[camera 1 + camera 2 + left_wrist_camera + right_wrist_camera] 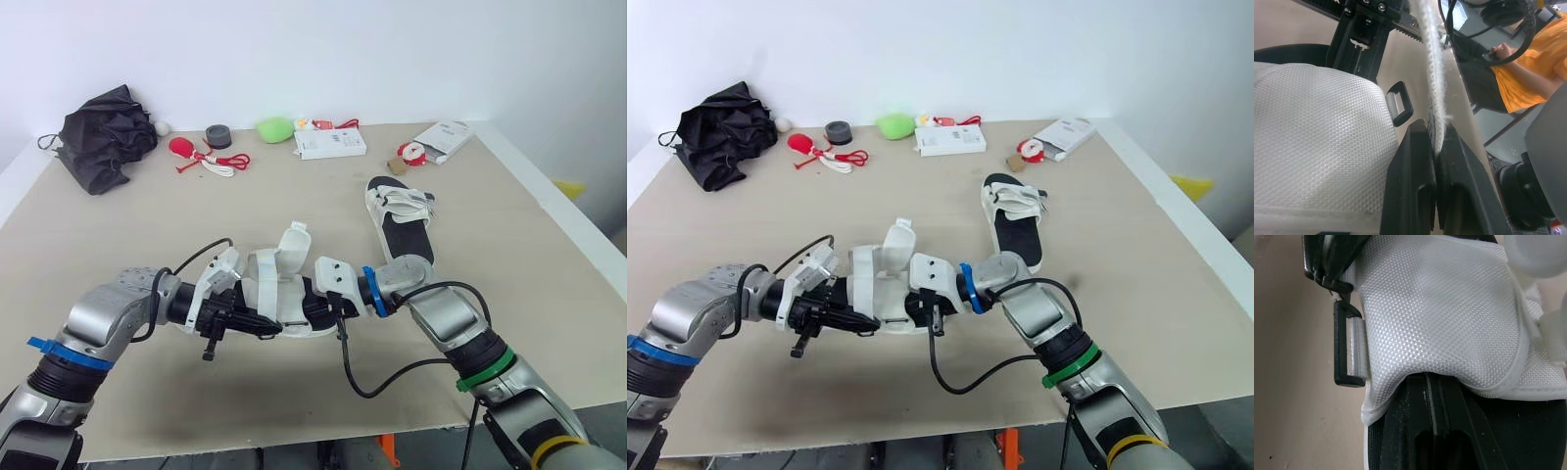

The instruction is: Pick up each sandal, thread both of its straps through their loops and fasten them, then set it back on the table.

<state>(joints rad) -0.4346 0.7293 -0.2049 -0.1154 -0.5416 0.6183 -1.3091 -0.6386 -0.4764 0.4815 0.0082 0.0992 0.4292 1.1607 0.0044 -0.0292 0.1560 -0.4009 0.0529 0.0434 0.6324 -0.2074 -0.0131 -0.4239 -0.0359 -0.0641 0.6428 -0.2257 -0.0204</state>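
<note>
the white woven sandal with black sole (279, 294) is held near the 6 o'clock edge of the beige desk (118, 235). the left gripper (1436, 142) pinches its loose white strap (1432, 73), not yet through the black plastic loop (1400, 103). the right gripper (1431, 382) clamps the sandal. a matching second sandal (400, 220) waits at 1 o'clock. a black folded umbrella (103, 137) lies at 10, out of the way.
</note>
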